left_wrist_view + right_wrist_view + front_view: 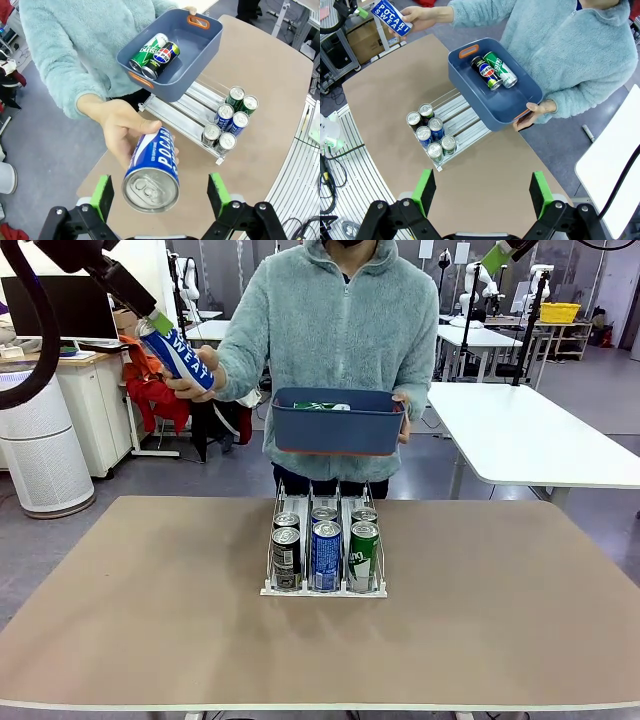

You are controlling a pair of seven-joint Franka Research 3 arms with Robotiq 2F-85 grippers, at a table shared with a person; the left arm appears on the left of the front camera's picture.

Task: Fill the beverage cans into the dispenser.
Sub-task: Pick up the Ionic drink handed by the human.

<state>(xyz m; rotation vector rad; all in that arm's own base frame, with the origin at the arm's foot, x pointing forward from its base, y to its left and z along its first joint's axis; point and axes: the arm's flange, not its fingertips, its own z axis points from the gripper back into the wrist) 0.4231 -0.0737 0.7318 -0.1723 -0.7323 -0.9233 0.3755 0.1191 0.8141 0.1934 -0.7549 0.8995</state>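
Presently catalogued: one handover, pending.

Item 1, blue-and-white can (152, 172): held up in the air by the person's hand (120, 132), well apart from the dispenser (462, 112), with its silver top toward the left end effector (161, 194). It lies between the green pads (102, 195), nearer one than the other. No contact can be made out on either side.

Item 2, left end effector: jaws spread wide, bracketing the can, nothing pinched.

Item 3, right end effector (482, 192): jaws spread, carrying nothing, high over the surface (150, 620).

Item 4, dispenser: mid-surface, three lanes. Six loaded cans (326, 555) are bunched two per lane at the robot's end, and the far stretch of each lane is bare.

Item 5, dark blue tub (335, 430): held up by the person's other hand (536, 111) near the dispenser's far end. Inside it a green can (146, 50) and a Pepsi can (161, 59) lie side by side.

Risks, as judged:
- The can sits tilted and off-centre, so a closing grip could catch it skew and let it twist or slip once the hand releases.
- The hand wraps the can's lower body, so a grip taken too far along might nip it.
- The round, slick wall offers little purchase, and a drop from this height could dent the can or knock the loaded rows.
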